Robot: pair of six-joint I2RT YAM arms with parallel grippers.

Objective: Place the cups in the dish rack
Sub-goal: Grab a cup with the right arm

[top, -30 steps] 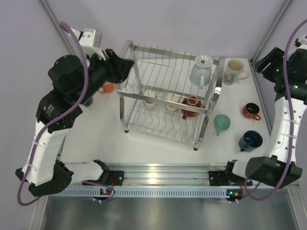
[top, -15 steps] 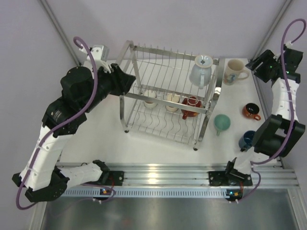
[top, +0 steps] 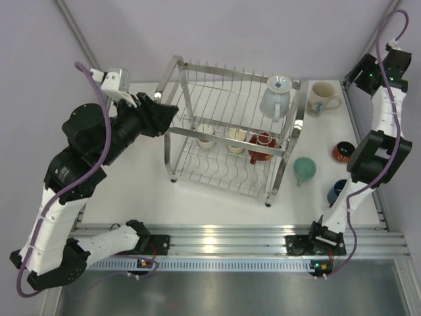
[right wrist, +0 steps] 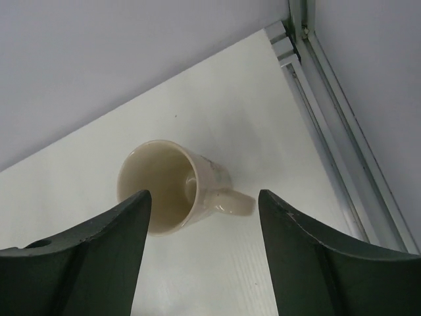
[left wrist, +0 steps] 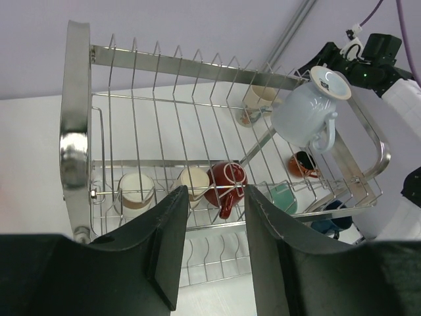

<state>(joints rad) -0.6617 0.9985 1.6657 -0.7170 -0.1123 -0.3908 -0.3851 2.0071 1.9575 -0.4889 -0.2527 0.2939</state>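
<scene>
Left jaws part-spread, empty, facing the dish rack (left wrist: 74, 131); right jaws wide, empty, over a cream mug (right wrist: 164, 191), print apparently unreadable.

White bench (top: 145, 184), and the dish rack (top: 168, 155) stands square in the middle of it on its corner posts. Over to the right of the rack, four cups sit loose on the surface: a cream printed mug (top: 320, 99) up in the far right corner, an orange cup (top: 342, 151) nearer, half hidden behind the arm, a teal cup (top: 304, 170) just beside the rack's right post, and a navy cup (top: 339, 192) nearest the front edge.
</scene>
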